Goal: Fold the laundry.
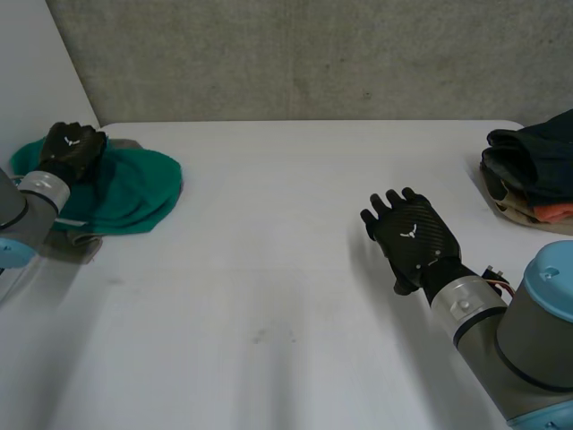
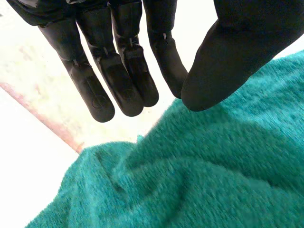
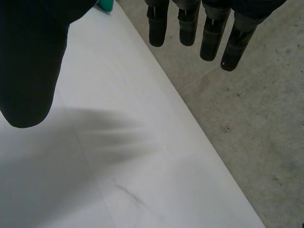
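At the upper left of the head view, a crumpled teal terry-cloth towel (image 1: 134,193) lies bunched near the left edge of the white counter (image 1: 269,269), with the robot's left hand (image 1: 73,148) over its far side. The left wrist view shows that hand's fingers (image 2: 126,90) straight and close together, thumb beside them, pinching the cloth between thumb and index finger. The pinch there has likely caught several layers, so the towel could lift as a lump or drag off the edge. At centre right, the right hand (image 1: 410,235) hovers over bare counter, fingers spread and empty, well apart from the towel. At the right edge sits a heap of dark clothes (image 1: 533,166), which a wide sweep might snag.
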Available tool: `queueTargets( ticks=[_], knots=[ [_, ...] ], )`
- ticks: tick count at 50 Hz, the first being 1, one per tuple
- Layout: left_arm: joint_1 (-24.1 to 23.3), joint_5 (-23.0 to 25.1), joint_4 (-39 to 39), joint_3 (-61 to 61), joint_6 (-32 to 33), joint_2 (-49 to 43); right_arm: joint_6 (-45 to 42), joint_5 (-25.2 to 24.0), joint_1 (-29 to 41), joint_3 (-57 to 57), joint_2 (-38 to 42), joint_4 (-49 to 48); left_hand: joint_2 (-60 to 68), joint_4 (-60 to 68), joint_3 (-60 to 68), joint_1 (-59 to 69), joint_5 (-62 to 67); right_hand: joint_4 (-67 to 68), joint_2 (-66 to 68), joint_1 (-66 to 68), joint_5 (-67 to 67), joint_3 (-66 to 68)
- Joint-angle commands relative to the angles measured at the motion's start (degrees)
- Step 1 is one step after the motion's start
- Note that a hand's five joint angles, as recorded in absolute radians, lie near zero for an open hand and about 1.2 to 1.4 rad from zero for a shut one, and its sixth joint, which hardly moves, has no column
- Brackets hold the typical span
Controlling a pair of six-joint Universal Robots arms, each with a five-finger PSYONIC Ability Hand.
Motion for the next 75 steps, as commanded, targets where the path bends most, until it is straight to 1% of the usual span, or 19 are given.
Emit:
queueTargets(
  ticks=[1,2,6,17,21,24,26,27,31,39,45,50,55,56,57,60,68,71,75],
  knots=[
    [-1.15,-0.25,0.95,-2.49,0.01,2.35,-0.01,-0.02,-1.31,0.11,-0.02,0.04,-26.05,-26.17,-25.69,-24.17,-24.12,-3.56,-2.73,-1.61,-3.89,-2.14],
    [-1.15,-0.25,0.86,-3.54,0.1,2.53,0.08,-0.11,-1.57,0.11,-0.02,0.04,-35.01,-35.13,-34.65,-33.13,-33.08,-3.56,-2.73,-1.61,-3.89,-2.14],
    [-1.15,0.01,-0.71,-4.6,0.37,2.53,-0.01,-0.2,-1.84,0.02,-0.02,-0.05,-45.17,-45.28,-44.8,-43.28,-43.24,-3.56,-2.73,-1.61,-3.89,-2.14],
    [-0.98,0.37,-4.94,1.28,1.07,-3.44,0.08,-0.37,-1.93,-0.15,0.07,-0.49,-43.52,-43.64,-43.16,-41.64,-41.59,-3.56,-2.73,-1.61,-3.89,-2.14],
    [-0.98,0.19,-5.11,4.71,1.68,-6.26,0.0,-0.46,-1.93,-0.33,0.5,-0.58,-37.48,-37.6,-37.12,-35.6,-35.55,-3.56,-2.73,-1.61,-3.89,-2.14],
    [-0.98,-0.07,-5.03,6.9,1.68,-7.49,-0.01,-0.37,-1.93,-0.5,1.12,-0.49,-20.36,-20.48,-19.99,-18.48,-18.43,-3.56,-2.73,-1.61,-3.89,-2.14],
    [-1.24,-0.25,-4.59,7.7,1.68,-7.67,-0.01,-0.29,-1.93,-0.68,1.3,-0.58,6.99,6.87,7.35,8.87,8.92,-3.56,-2.73,-1.61,-3.89,-2.14],
    [-1.33,-0.25,-4.41,7.61,1.6,-7.49,-0.01,-0.29,-1.93,-0.68,1.38,-0.49,11.59,11.47,11.95,13.47,13.52,-3.56,-2.73,-1.61,-3.89,-2.14],
    [-2.99,-0.6,-3.45,6.21,1.86,-4.87,-0.01,-0.29,-2.02,-0.77,1.39,-0.49,11.64,11.52,12.0,13.52,13.57,-3.56,-2.73,-1.61,-3.89,-2.14],
    [-10.28,-1.83,-2.65,-8.02,0.72,12.35,-0.01,-0.02,-3.07,-0.77,1.3,-0.58,11.64,11.52,12.0,13.52,13.57,-3.56,-2.73,-1.61,-3.89,-2.14],
    [-22.76,-1.39,-3.18,-19.18,-4.37,25.19,-0.01,1.03,-5.09,-1.21,0.77,-0.49,11.64,11.52,12.0,13.52,13.57,-3.56,-2.73,-1.61,-3.89,-2.14],
    [-33.55,-1.74,-3.0,-26.04,-10.78,29.6,0.08,3.57,-6.76,-2.17,0.51,-0.49,11.64,11.52,12.0,13.52,13.57,-3.56,-2.73,-1.61,-3.89,-2.14],
    [-42.79,-1.92,-3.09,-27.02,-15.98,25.48,0.08,4.9,-7.9,-3.14,0.59,-0.4,11.64,11.52,12.0,13.52,13.57,-3.56,-2.73,-1.61,-3.89,-2.14],
    [-43.33,-1.92,-3.09,-26.93,-16.16,25.12,0.08,4.9,-8.25,-3.32,0.51,-0.4,10.33,10.21,10.69,12.21,12.26,-3.56,-2.73,-1.61,-3.89,-2.14],
    [-45.51,-2.35,-2.74,-26.32,-16.42,23.29,0.17,4.99,-8.43,-3.4,0.51,-0.32,-21.49,-21.61,-21.13,-19.61,-19.57,-3.56,-2.73,-1.61,-3.89,-2.14],
    [-47.03,-4.2,-2.48,-25.09,-16.42,21.43,0.26,4.9,-8.96,-3.67,0.51,0.03,-56.38,-56.5,-56.02,-54.5,-54.45,-3.56,-2.73,-1.61,-3.89,-2.14],
    [-44.06,-17.11,-3.0,-22.27,-16.16,22.73,2.97,4.37,-9.31,-4.28,-0.28,1.26,-57.31,-57.43,-56.95,-55.43,-55.38,-3.56,-2.73,-1.61,-3.89,-2.14],
    [-40.89,-18.26,-3.53,-23.06,-16.25,26.25,4.74,3.85,-9.31,-4.9,-2.47,4.15,-55.8,-55.92,-55.44,-53.92,-53.87,-3.56,-2.73,-1.61,-3.89,-2.14],
    [-35.7,-18.09,-5.81,-26.48,-16.07,30.82,6.15,1.22,-9.13,-7.27,-6.69,15.56,-53.62,-53.74,-53.26,-51.74,-51.69,-3.56,-2.73,-1.61,-3.89,-2.14]
  ],
)
